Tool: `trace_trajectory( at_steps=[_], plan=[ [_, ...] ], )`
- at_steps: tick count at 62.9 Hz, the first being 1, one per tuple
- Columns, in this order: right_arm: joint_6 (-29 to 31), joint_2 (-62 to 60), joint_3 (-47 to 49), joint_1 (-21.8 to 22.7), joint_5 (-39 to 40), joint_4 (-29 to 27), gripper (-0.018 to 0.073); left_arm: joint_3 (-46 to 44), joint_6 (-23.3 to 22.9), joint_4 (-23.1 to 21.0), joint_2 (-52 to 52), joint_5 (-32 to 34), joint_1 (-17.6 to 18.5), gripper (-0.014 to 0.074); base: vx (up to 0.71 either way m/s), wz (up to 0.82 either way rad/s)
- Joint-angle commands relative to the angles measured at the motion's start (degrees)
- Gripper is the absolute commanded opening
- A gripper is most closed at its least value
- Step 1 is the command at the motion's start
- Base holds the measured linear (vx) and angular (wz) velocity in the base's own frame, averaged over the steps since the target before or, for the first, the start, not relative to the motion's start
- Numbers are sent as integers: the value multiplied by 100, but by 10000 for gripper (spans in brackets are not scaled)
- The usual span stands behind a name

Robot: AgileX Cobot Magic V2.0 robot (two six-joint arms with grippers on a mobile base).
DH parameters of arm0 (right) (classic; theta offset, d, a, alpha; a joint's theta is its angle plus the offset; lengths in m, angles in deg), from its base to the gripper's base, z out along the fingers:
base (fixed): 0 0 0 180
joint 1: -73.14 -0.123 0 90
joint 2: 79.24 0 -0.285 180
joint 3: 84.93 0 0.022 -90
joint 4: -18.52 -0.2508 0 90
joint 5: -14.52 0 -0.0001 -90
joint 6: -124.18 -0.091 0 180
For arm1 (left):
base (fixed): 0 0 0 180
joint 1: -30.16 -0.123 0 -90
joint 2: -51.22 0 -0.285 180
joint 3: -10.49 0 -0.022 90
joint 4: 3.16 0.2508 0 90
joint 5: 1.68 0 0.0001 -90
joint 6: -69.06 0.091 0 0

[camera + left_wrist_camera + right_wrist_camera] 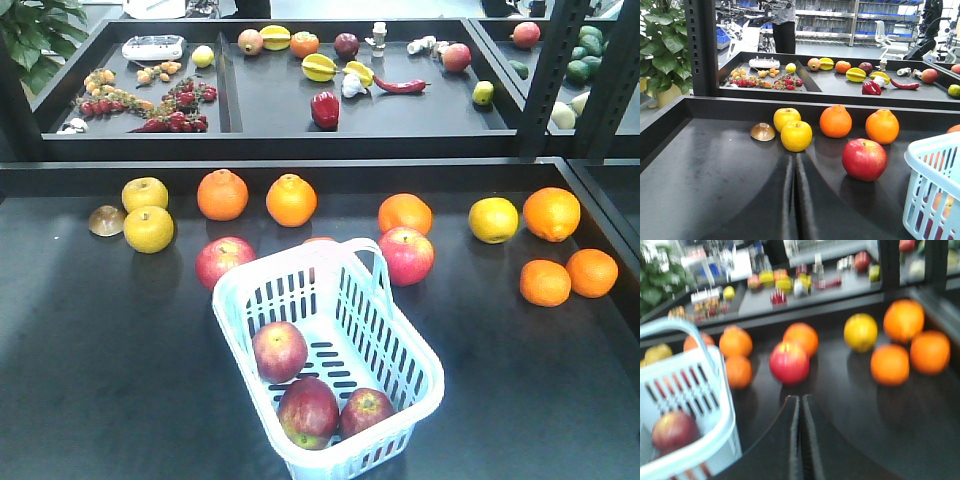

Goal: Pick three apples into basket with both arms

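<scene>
The pale blue-white basket (395,335) stands at the front middle of the dark table. Three dark red apples lie in it: one at the back left (280,350) and two at the near end (308,412) (366,410). Two more red apples rest on the table, one left of the basket (224,260) and one to its right (406,254). My left gripper (794,156) is shut and empty, low over the table, with an apple (864,159) ahead to its right. My right gripper (800,397) is shut and empty beside the basket (722,385), pointing at an apple (789,362). Neither arm shows in the front view.
Oranges (222,194) (291,200) (405,213) (551,213) and yellow fruits (148,228) (493,219) line the back of the table. Two more oranges (545,282) (591,272) lie at the right. A raised rim and a shelf with mixed produce (325,109) stand behind.
</scene>
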Motion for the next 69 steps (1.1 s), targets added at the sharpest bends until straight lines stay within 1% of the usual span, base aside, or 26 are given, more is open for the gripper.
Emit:
trace_trajectory(
  at_steps=[1,9,30,48,69],
  plan=[
    [77,-69,-85,26,950,252,-8,-101,-67,-31,76,453,13,-6,0,0],
    [77,-69,-85,26,1456,446,-8,-101,-67,-31,76,453,13,-6,0,0],
    [77,-69,-85,26,1489,570,-8,-101,-67,-31,76,453,13,-6,0,0],
    [77,-69,-85,26,2144,599,-8,-101,-67,-31,76,453,13,-6,0,0],
    [224,-69,-85,26,1904,658,-8,-101,-67,-31,76,453,13,-6,0,0]
  ],
)
